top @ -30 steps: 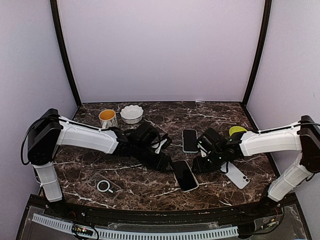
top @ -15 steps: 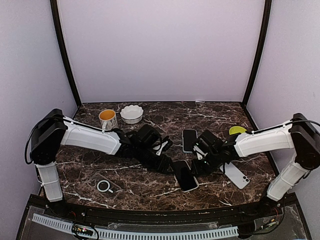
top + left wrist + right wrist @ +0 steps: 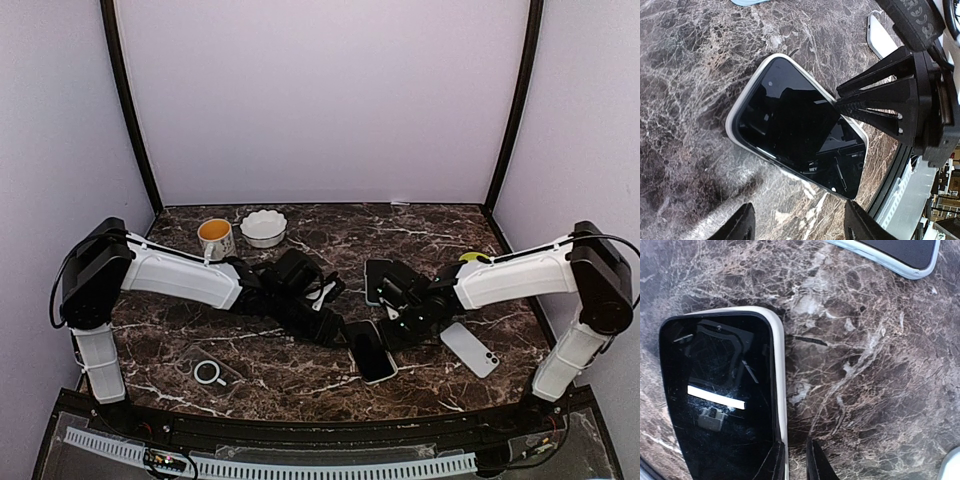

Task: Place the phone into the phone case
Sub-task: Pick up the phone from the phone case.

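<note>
**A:** Where's the phone?

**B:** The phone (image 3: 371, 352) lies flat and screen up, just toward 6 o'clock from the middle of the bench (image 3: 285, 385). The clear case (image 3: 208, 372) sits well apart at 8 o'clock.

**A:** And your claws?

**B:** My left claw (image 3: 801, 225) hangs spread wide and empty at the phone's 10 o'clock. My right claw (image 3: 795, 460) has its tips close together at the 1 o'clock edge. I can't tell whether they pinch the rim.

**A:** How will it handle?

**B:** Stiff, thin, slick and breakable, I'd judge. I'd take it across the long edges, off the glass.
</note>
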You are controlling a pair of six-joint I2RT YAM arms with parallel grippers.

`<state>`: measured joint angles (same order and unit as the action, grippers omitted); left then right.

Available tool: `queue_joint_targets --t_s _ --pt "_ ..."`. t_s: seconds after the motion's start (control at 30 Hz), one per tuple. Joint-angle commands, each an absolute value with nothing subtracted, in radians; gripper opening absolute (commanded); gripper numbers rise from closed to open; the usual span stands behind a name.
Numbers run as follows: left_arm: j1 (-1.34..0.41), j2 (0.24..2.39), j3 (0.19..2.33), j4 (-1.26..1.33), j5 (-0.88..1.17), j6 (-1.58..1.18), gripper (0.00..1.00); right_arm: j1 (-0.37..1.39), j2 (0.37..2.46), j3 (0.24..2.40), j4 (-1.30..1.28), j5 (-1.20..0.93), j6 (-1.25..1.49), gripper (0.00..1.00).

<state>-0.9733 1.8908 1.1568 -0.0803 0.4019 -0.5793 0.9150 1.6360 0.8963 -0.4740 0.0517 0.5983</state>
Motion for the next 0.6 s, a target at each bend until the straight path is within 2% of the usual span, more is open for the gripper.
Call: queue_joint_targets --t_s 0.0,0.23,0.37,0.4,0.5,0.57 --pt "-0.971 1.895 1.183 -0.098 0.396 -0.559 0.61 0.952 1.720 0.937 -0.582 0.196 0.590 0.17" --pt "-0.971 1.896 1.193 -0.112 0.391 -0.550 0.61 0.983 1.777 0.998 -0.620 0.232 0.588 0.19" --pt "-0.972 1.897 1.193 -0.112 0.392 -0.549 0.61 0.988 1.765 1.007 -0.639 0.249 0.590 0.07" --pt "-0.971 1.899 1.193 -0.112 0.392 -0.549 0.61 0.987 1.759 1.002 -0.627 0.239 0.588 0.07" --pt "-0.971 1.903 1.196 -0.109 0.397 -0.550 0.61 0.985 1.774 0.983 -0.591 0.189 0.582 0.12" --pt "-0.971 1.906 1.196 -0.105 0.401 -0.551 0.61 0.985 1.799 0.972 -0.574 0.168 0.582 0.12"
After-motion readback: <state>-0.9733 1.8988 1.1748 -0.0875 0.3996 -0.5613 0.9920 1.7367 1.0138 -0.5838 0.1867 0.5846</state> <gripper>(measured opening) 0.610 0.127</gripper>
